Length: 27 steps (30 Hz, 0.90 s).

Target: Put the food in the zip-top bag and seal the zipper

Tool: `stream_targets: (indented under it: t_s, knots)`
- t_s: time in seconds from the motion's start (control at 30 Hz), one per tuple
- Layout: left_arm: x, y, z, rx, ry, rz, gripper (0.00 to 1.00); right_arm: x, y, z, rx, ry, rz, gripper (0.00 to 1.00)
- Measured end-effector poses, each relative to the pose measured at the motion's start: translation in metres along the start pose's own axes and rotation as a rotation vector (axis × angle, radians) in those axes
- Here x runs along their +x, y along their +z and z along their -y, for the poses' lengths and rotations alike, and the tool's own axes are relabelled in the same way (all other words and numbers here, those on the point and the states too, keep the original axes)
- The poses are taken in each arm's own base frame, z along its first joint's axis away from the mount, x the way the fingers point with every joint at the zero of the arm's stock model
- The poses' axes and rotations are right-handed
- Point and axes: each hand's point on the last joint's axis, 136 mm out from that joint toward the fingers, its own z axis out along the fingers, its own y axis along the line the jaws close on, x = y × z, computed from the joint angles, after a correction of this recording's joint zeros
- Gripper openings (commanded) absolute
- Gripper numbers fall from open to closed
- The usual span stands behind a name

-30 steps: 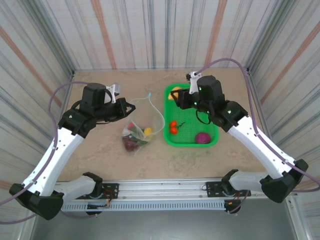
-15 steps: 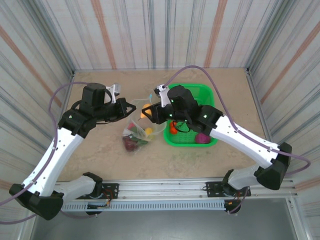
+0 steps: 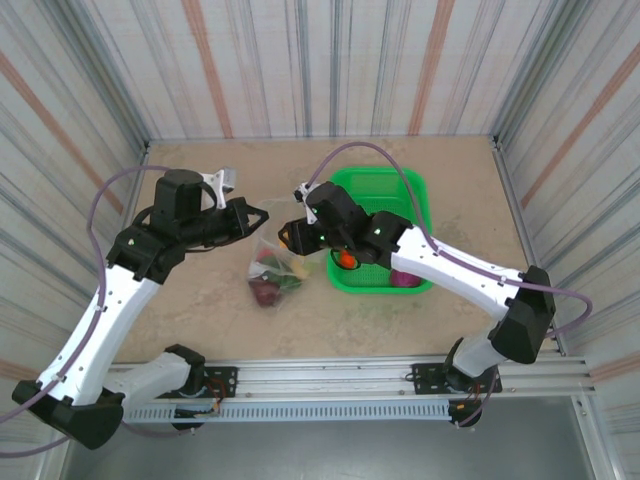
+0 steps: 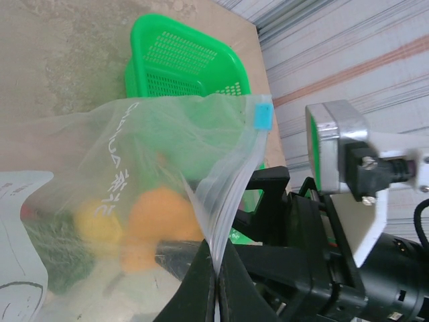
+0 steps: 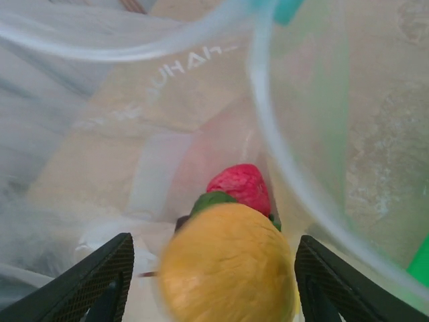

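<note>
The clear zip-top bag point(image 3: 276, 268) lies left of the green basket, its mouth held up. My left gripper point(image 4: 216, 268) is shut on the bag's mouth edge, just below the zipper strip point(image 4: 234, 181) with its light-blue slider point(image 4: 263, 114). Several foods point(image 3: 268, 278) lie inside: green, yellow and dark red. My right gripper point(image 5: 213, 258) is inside the mouth with its fingers point(image 5: 100, 285) spread wide. A blurred yellow-orange fruit point(image 5: 228, 265) sits between them, touching neither, above a red strawberry-like piece point(image 5: 241, 188). In the top view the right gripper point(image 3: 290, 238) hangs over the bag's mouth.
The green mesh basket point(image 3: 392, 188) stands right of the bag. It holds an orange-red piece point(image 3: 346, 258) and a magenta piece point(image 3: 403, 277). Striped walls enclose the table on three sides. The right forearm crosses over the basket's near part.
The right arm swung from the basket to the bag's mouth with the yellow-orange fruit, and its fingers now stand apart from it. The left gripper kept its hold and shifted slightly.
</note>
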Motion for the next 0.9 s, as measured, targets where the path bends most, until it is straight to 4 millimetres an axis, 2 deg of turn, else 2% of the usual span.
stream_targets:
  t_s: [0.17, 0.33, 0.5, 0.63, 0.77, 0.9]
  knots:
    - [0.0, 0.0, 0.0, -0.003, 0.0, 0.002, 0.0, -0.002, -0.001, 0.003, 0.021, 0.0, 0.003, 0.73]
    - [-0.001, 0.0, -0.001, -0.006, 0.0, 0.004, 0.0, -0.011, -0.01, -0.005, -0.007, -0.002, 0.021, 0.7]
    - [0.0, 0.0, -0.002, -0.008, 0.001, 0.002, 0.0, -0.029, -0.038, -0.027, -0.089, -0.013, 0.063, 0.71]
    - [0.001, 0.001, -0.002, -0.006, 0.005, -0.003, 0.0, -0.049, -0.076, -0.034, -0.116, -0.019, 0.147, 0.73]
    - [0.004, 0.001, -0.002, -0.004, 0.019, -0.016, 0.0, -0.059, -0.109, -0.02, -0.048, -0.018, 0.21, 0.73]
    - [0.011, 0.002, -0.001, -0.001, 0.036, -0.043, 0.0, -0.057, -0.127, 0.015, 0.074, 0.009, 0.228, 0.72]
